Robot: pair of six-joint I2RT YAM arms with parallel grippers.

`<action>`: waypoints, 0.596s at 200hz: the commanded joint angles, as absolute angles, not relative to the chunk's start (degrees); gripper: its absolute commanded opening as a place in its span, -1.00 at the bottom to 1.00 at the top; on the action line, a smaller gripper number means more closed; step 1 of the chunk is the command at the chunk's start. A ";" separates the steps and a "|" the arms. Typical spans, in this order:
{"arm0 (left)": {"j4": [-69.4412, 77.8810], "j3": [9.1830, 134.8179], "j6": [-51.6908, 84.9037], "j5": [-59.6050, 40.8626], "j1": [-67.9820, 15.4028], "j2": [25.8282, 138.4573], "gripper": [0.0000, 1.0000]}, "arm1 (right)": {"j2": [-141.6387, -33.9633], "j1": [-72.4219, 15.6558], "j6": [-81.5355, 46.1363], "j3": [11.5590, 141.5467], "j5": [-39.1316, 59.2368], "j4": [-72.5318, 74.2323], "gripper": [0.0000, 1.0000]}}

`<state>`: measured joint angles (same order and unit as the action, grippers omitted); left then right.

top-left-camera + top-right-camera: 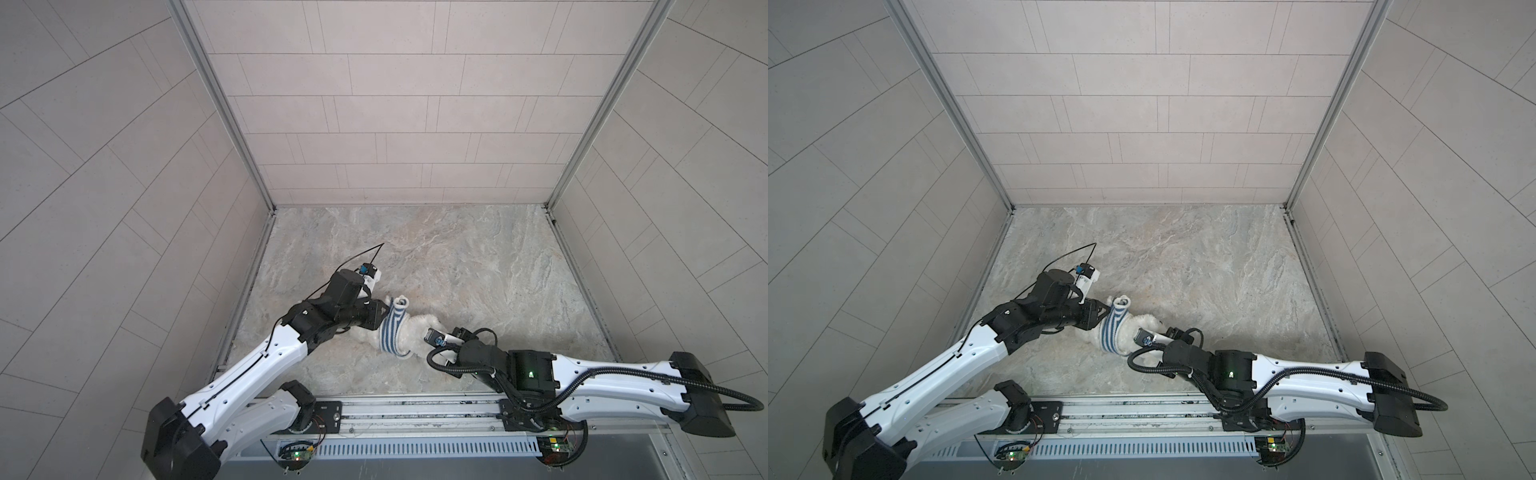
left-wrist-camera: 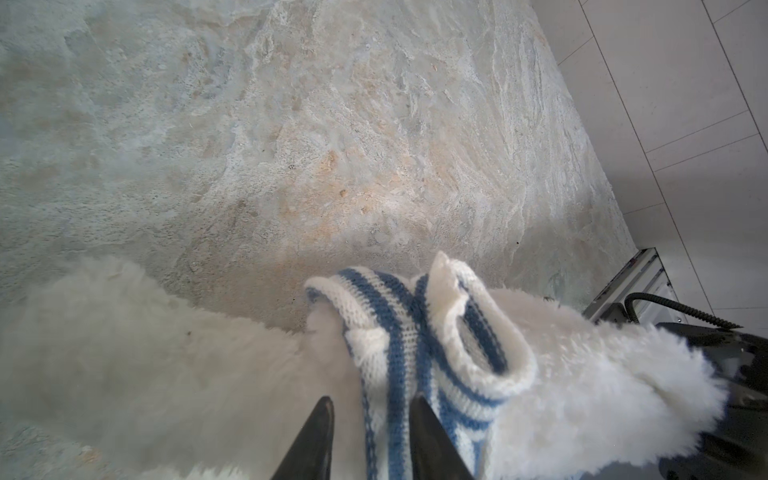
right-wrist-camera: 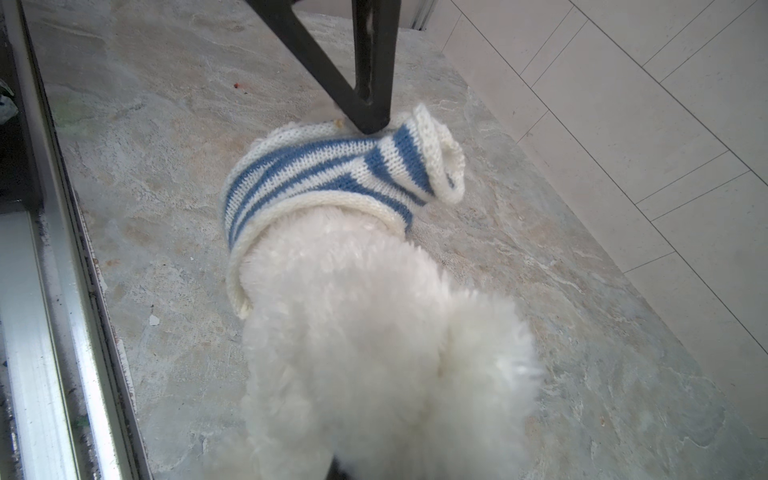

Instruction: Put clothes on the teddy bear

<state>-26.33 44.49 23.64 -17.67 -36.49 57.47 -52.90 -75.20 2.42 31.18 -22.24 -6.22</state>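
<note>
One teddy bear [image 3: 374, 332], one striped shirt [image 3: 311, 174]; left pincer [image 2: 372, 401] state unclear; right pincer [image 2: 725, 374] closed.

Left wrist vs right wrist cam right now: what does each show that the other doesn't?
Left wrist only: the left gripper with its jaws apart, straddling the striped shirt, and the right arm at the edge. Right wrist only: the shirt wrapped as a full band round the teddy bear's body. Both: bear, shirt, left gripper, marble table.
</note>
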 commanded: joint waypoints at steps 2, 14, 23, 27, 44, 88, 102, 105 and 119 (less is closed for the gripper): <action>-22.55 44.98 24.65 -18.02 -36.32 58.50 -0.35 | -51.74 -75.76 3.78 32.00 -23.72 -3.19 -1.00; -22.59 45.07 24.73 -17.66 -36.31 59.59 -0.36 | -51.36 -75.98 4.03 31.84 -24.14 -3.36 -1.00; -22.24 44.93 24.83 -17.45 -36.30 60.09 -0.40 | -50.79 -76.19 4.32 31.64 -24.33 -3.34 -1.00; -21.99 44.79 24.99 -17.44 -36.30 60.12 -0.47 | -50.45 -76.35 4.40 31.51 -24.45 -3.24 -1.00; -22.37 44.91 25.22 -16.04 -36.28 59.62 -0.90 | -49.30 -76.63 4.75 30.72 -24.93 -2.93 -1.00; -22.35 41.59 26.78 -16.73 -30.98 56.63 -1.00 | -47.20 -77.56 5.46 29.37 -27.06 -3.00 -1.00; -22.30 40.50 27.36 -17.30 -29.24 55.92 -1.00 | -46.81 -78.19 6.11 29.17 -28.37 -2.94 -1.00; -22.30 40.36 27.44 -17.31 -29.19 55.70 -1.00 | -46.76 -78.34 6.23 29.16 -28.61 -2.96 -1.00; -21.82 39.38 28.07 -17.52 -26.83 54.99 -1.00 | -46.67 -79.07 6.92 29.04 -29.37 -2.84 -1.00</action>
<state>-22.59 41.32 26.65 -18.06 -29.89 56.40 -48.05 -77.82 4.84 29.34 -26.17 -4.84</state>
